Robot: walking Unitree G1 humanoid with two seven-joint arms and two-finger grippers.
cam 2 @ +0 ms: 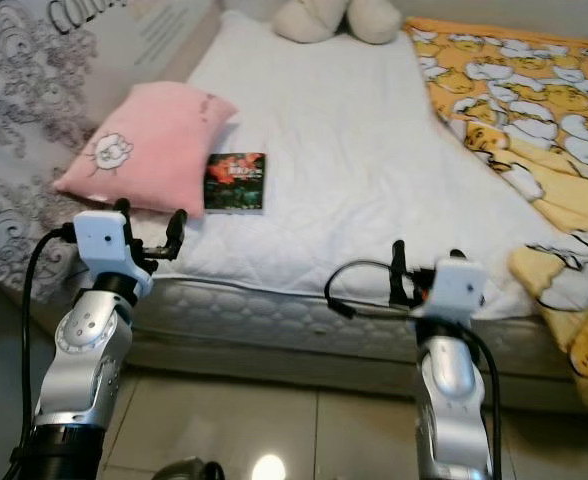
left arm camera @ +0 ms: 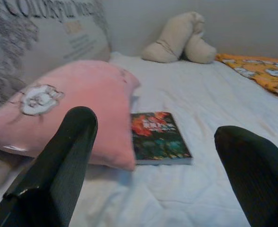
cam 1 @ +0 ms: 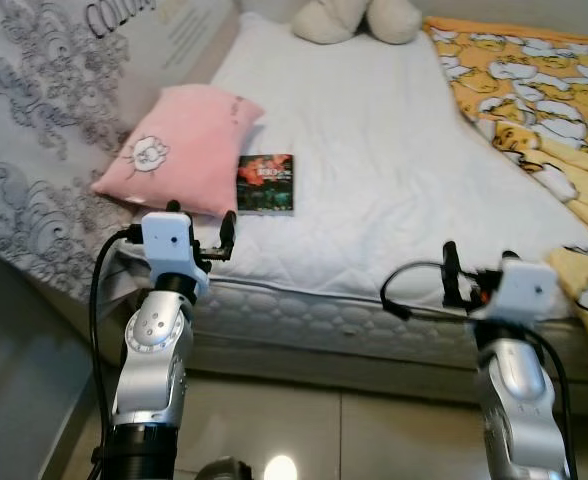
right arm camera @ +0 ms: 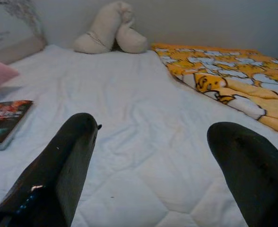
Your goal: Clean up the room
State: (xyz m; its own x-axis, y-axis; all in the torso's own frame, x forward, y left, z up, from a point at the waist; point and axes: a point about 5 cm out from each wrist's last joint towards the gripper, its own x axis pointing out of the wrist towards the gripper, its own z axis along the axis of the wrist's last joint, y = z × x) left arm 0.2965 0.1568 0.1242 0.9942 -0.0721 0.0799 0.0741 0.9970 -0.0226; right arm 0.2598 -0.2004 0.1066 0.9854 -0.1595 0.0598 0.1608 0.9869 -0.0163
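- A humanoid robot stood at the foot edge of a bed (cam 1: 374,150), both silver arms raised in front of the white quilted mattress.
- The left gripper (cam 1: 202,228) hovered over the near corner of the mattress, its two black fingers (left arm camera: 58,161) spread wide apart and holding nothing.
- The right gripper (cam 1: 477,270) was poised at the mattress edge further along, near the yellow blanket's hanging corner; its fingers (right arm camera: 58,165) were likewise parted and empty.
- A book (cam 1: 265,183) with a dark, colourful cover lay flat on the white sheet, just beyond the left gripper and apart from it.
- The book rested just beside a pink pillow (cam 1: 179,148) printed with a small cartoon face; in the left wrist view the pillow's edge met the book's side.
- A beige plush toy (cam 1: 357,18) sat at the far end of the bed, well apart from the book.
- A yellow blanket (cam 1: 534,90) patterned with white cartoon figures covered the robot's right side of the bed, spilling over the near edge.
- A grey patterned cushion or headboard cover (cam 1: 44,130) with printed lettering stood along the robot's left side of the bed, behind the pillow.
- Pale tiled floor (cam 1: 304,430) showed below the mattress, between the two arms.
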